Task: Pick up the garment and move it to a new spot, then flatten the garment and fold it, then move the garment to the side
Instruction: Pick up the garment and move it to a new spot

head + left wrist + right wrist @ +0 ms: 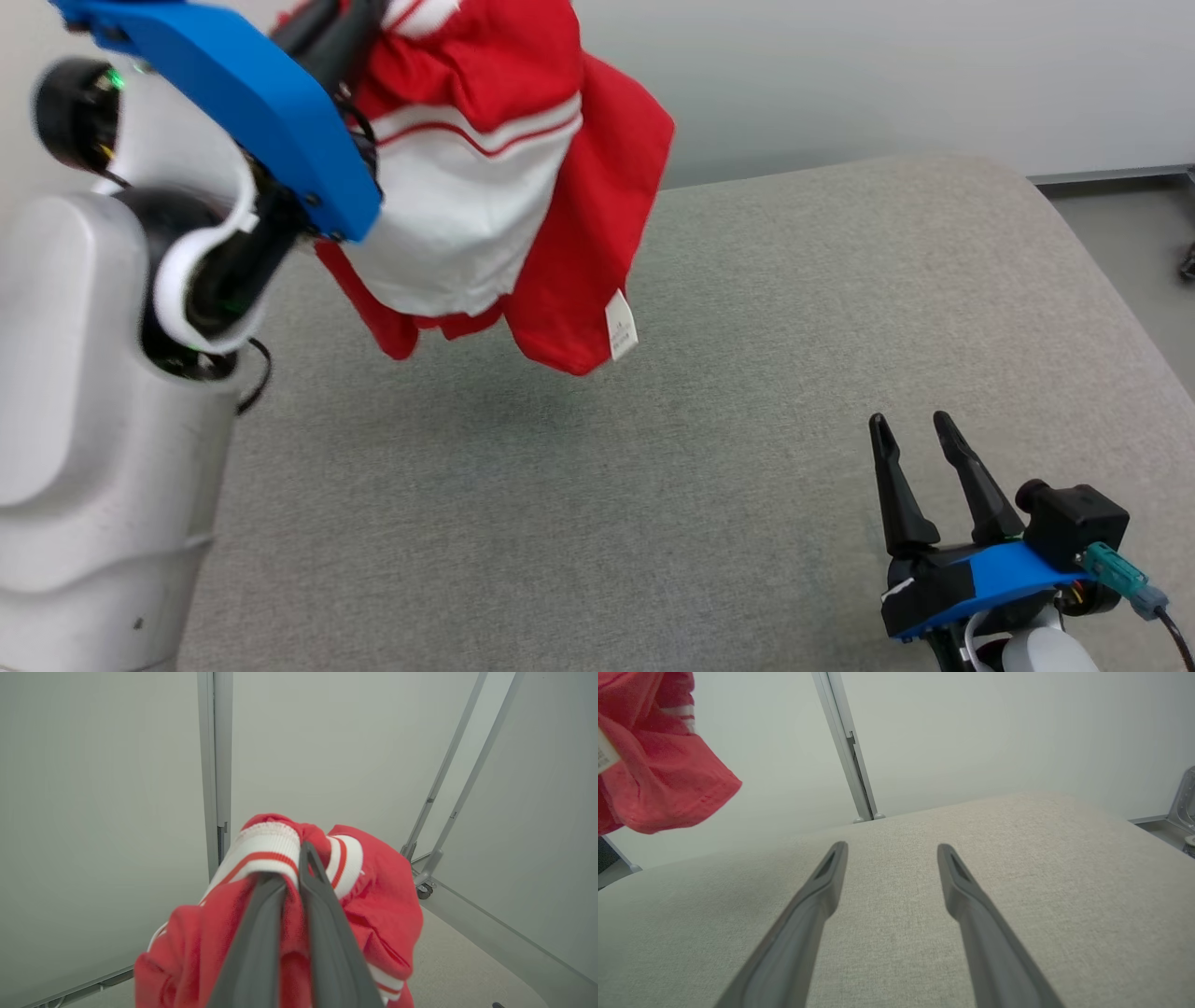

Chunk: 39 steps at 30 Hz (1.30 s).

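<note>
Head view: left gripper [341, 37] raised at far left, clamped into the red-and-white garment [485, 187]; the garment hangs bunched in the air, clear of the grey padded surface [653, 448]; a white label [621, 325] dangles at its lowest hem; right gripper [910, 420] at near right, well apart from the cloth.

Left wrist view: the grip itself shows; both fingers [327, 914] nearly together, pinching the striped ribbed band [266, 847]; beyond, a pale wall and a frame on a caster [424, 890].

Right wrist view: fingers [817, 891] spread wide, nothing between them, low over the surface; the red hem and label hang at upper left.
</note>
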### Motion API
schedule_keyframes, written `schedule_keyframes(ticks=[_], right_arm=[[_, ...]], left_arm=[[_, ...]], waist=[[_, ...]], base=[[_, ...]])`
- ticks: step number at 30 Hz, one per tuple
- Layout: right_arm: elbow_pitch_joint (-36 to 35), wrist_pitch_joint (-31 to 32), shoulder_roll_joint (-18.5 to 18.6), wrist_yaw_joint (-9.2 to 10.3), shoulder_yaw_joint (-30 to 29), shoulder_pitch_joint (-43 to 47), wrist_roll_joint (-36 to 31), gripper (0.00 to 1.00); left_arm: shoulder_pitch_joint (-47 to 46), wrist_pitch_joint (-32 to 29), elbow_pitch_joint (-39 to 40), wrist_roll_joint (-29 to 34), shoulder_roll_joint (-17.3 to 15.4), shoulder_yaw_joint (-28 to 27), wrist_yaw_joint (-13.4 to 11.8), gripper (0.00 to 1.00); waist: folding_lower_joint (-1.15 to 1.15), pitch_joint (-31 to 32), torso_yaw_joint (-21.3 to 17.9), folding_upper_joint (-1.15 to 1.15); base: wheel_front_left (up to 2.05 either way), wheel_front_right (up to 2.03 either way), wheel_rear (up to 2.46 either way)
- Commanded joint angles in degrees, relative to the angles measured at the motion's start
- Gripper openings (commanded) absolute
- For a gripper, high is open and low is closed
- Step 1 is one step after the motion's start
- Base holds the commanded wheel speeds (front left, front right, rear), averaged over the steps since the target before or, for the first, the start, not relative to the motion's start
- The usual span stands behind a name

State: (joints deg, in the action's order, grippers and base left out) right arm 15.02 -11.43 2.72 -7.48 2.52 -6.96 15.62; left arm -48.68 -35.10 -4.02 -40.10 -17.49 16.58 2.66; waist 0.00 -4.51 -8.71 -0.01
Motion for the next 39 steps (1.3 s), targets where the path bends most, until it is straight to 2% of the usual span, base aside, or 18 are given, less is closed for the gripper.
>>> schedule_keyframes(ticks=[1, 7, 11, 12, 13, 14, 15, 20, 23, 35, 39], right_arm=[[-0.2, -0.3, 0.3, -0.03, -0.1, -0.6, -0.2, 1.00], [0.1, -0.6, 0.3, -0.03, 0.7, -1.2, 0.4, 1.00], [-0.1, -0.7, 0.3, -0.03, 0.8, -1.1, 0.1, 1.00], [-0.1, -0.7, 0.3, -0.03, 0.7, -1.0, 0.0, 1.00], [-0.1, -0.7, 0.3, -0.03, 0.7, -0.9, -0.1, 1.00], [-0.1, -0.6, 0.3, -0.03, 0.6, -0.8, -0.2, 1.00], [-0.1, -0.5, 0.3, -0.03, 0.4, -0.5, -0.5, 1.00], [-0.7, 0.2, 0.3, -0.03, -0.4, 0.4, -1.3, 1.00], [-1.1, 0.6, 0.3, -0.03, -1.1, 1.2, -1.6, 1.00], [-3.4, 2.3, 0.3, -0.03, -4.9, 3.8, -2.4, 1.00], [-3.6, 2.7, 0.3, -0.03, -5.5, 3.9, -2.3, 1.00]], left_arm=[[1.9, 1.0, -0.6, -0.1, 0.6, 0.4, 0.1, 0.00], [10.2, 4.3, -6.7, 1.7, 3.0, 5.6, 1.0, 0.00], [16.1, 9.4, -14.2, 3.5, 5.2, 8.3, 1.1, 0.00], [17.2, 10.6, -15.6, 3.7, 5.6, 8.7, 0.9, 0.13], [17.9, 12.0, -16.9, 4.4, 6.0, 9.1, 0.9, 0.31], [18.5, 13.6, -18.1, 4.8, 6.3, 9.2, 0.8, 0.72], [19.4, 15.2, -19.2, 5.0, 6.9, 9.3, 0.5, 1.00], [22.8, 22.3, -23.0, 5.2, 9.3, 9.3, -0.1, 1.00], [25.0, 26.5, -23.1, 4.5, 10.2, 9.1, 0.9, 1.00], [33.9, 43.3, -17.8, 5.8, 8.4, 6.7, 1.3, 1.00], [36.3, 48.6, -16.8, 6.7, 7.9, 4.8, 0.4, 1.00]], waist=[[0.00, 0.1, -1.2, 0.01], [0.00, -1.8, -5.0, 0.01], [0.00, -2.4, -6.6, 0.01], [0.00, -2.4, -6.7, 0.01], [0.00, -2.3, -6.7, 0.01], [0.00, -2.3, -6.7, 0.01], [0.00, -2.1, -6.5, 0.01], [0.00, -0.8, -4.8, 0.01], [0.00, 0.3, -3.2, 0.01], [0.00, 2.8, 4.0, 0.01], [0.00, 3.1, 5.9, 0.01]], base=[[0.00, 0.00, 0.00], [0.00, 0.00, 0.00], [0.00, 0.00, 0.00], [0.00, 0.00, 0.00], [0.00, 0.00, 0.00], [0.00, 0.00, 0.00], [0.00, 0.00, 0.00], [0.00, 0.00, 0.00], [0.00, 0.00, 0.00], [0.00, 0.00, 0.00], [0.00, 0.00, 0.00]])
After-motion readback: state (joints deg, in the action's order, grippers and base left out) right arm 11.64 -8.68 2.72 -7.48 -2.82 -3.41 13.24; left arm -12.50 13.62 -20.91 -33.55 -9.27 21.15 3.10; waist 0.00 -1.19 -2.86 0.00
